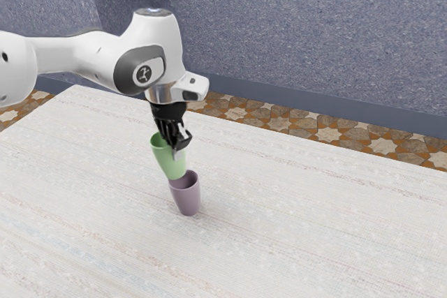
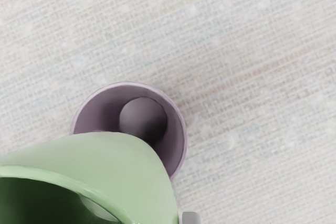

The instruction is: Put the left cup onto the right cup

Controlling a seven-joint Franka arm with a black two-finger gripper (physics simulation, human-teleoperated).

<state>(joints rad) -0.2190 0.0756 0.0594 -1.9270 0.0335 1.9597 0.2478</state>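
Table [image 1: 314, 228]: gripper [image 1: 178, 139] clamps green cup [image 1: 170, 160]; wrist view shows purple cup [image 2: 142, 121] interior.

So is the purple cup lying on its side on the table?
No, the purple cup stands upright on the table, its open mouth facing up, just under the tilted green cup held by the gripper.

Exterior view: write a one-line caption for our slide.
The claw holds a tilted green cup by its rim, base at the mouth of a purple cup on the table.

Pale woven-textured table [image 1: 314, 207], purple cup [image 1: 186, 197] standing upright on it
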